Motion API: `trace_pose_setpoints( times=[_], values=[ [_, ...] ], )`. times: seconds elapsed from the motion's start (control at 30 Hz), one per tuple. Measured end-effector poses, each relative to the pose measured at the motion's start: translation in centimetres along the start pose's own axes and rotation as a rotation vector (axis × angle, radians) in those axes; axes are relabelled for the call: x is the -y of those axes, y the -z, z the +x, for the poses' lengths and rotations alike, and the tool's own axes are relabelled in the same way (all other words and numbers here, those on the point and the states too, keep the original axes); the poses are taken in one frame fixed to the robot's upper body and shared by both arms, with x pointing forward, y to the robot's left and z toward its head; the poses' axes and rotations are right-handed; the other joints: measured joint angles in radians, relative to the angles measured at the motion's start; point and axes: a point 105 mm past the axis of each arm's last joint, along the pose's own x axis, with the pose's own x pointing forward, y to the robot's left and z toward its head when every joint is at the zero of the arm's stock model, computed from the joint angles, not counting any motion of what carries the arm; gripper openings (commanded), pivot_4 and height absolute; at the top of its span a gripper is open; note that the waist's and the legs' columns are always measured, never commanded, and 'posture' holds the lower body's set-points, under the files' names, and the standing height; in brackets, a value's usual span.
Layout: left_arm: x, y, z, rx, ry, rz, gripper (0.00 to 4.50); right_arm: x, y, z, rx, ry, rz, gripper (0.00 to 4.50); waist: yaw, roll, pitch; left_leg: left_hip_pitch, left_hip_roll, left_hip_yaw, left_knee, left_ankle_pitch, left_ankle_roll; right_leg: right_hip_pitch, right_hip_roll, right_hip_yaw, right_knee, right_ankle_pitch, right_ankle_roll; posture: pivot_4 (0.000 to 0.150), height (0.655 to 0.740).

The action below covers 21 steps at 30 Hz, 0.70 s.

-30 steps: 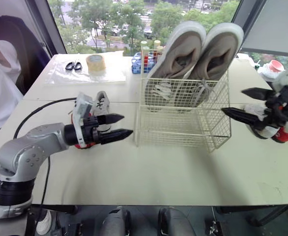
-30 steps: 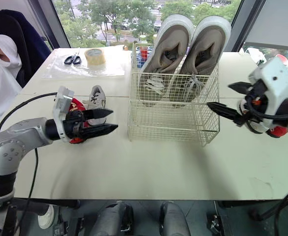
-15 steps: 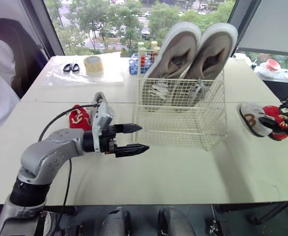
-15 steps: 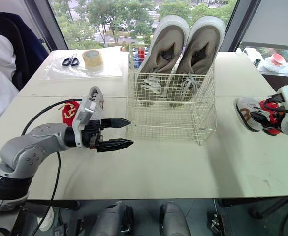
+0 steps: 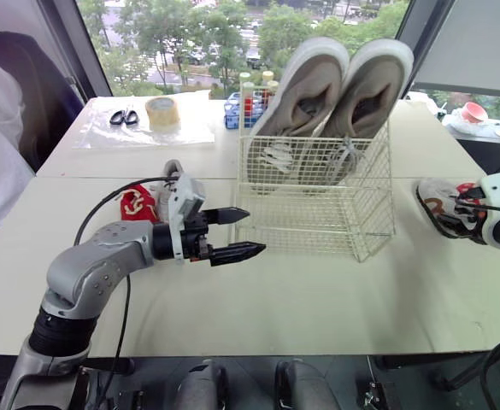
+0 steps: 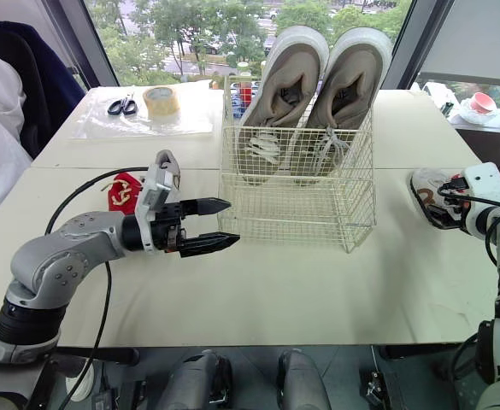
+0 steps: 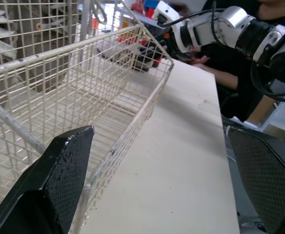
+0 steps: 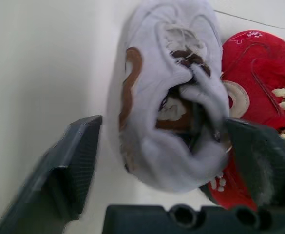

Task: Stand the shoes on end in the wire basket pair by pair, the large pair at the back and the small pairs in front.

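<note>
Trouble likeliest at white shoe (image 8: 169,97): lies touching red shoe (image 8: 252,97), so could drag or pinch both at once. Could also nip only soft upper or laces and drop it mid-carry. Further on, could catch a toe on rim of wire basket (image 5: 318,224), or bump large pair (image 5: 335,94) standing on end at back and tip it.

Looks small and soft, white with brown trim, tongue and laces loose, opening turned toward right gripper (image 8: 162,126). Rests on table (image 5: 318,299), well to right of basket.

Right gripper: fingers spread wide to either side of white shoe, clasping nothing. Needs closing on firm heel or sole edge, by this reading, clear of red neighbour.

Left gripper (image 5: 255,231): fingers parted, empty, poised just beside basket's front left corner; could jolt wire if swung inward. Behind that arm, second red shoe (image 5: 137,205) and grey shoe (image 5: 174,171) on table.
</note>
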Motion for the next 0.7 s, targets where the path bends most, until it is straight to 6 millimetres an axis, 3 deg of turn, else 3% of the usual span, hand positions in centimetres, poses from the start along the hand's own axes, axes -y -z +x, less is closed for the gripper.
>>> trace_pose_setpoints(
  times=[0.17,0.33,0.43,0.57,0.7],
  values=[
    [0.0,-0.1,0.0,-0.001,-0.01,0.009,4.5,0.0,-0.2,0.1,0.006,-0.014,-0.013,0.16,-0.002,0.0,0.0,0.0,0.0,0.0,0.0,0.0,0.0,0.0,0.0,0.0,0.0,0.0,0.0,0.15,0.74],
    [-0.1,-0.3,0.1,-0.002,-0.01,0.022,4.5,-0.5,-0.4,0.0,0.014,-0.024,-0.058,0.16,0.0,0.0,0.0,0.0,0.0,0.0,0.0,0.0,-0.001,0.0,0.0,0.0,0.0,0.0,0.0,0.15,0.74],
    [-0.5,-0.9,0.2,0.005,-0.007,0.039,4.5,-0.8,-1.8,-0.8,0.068,-0.019,-0.086,0.16,0.001,0.002,0.0,0.0,0.0,0.0,0.0,0.001,-0.001,0.0,0.0,0.0,0.0,0.0,0.0,0.15,0.74],
    [-1.0,-1.8,0.2,0.03,0.004,0.059,4.5,-0.6,-5.7,-4.1,0.216,0.009,-0.075,0.16,0.006,0.005,0.0,-0.001,0.0,0.0,-0.001,0.001,-0.002,-0.002,0.0,0.0,0.0,0.0,0.0,0.15,0.74],
    [-1.5,-2.2,0.1,0.043,0.01,0.061,4.5,-0.9,-7.8,-7.5,0.298,0.02,-0.097,0.16,0.011,0.005,0.0,-0.001,0.0,0.0,0.0,0.0,0.0,-0.001,0.0,-0.001,0.0,0.0,0.0,0.15,0.74]
  ],
)
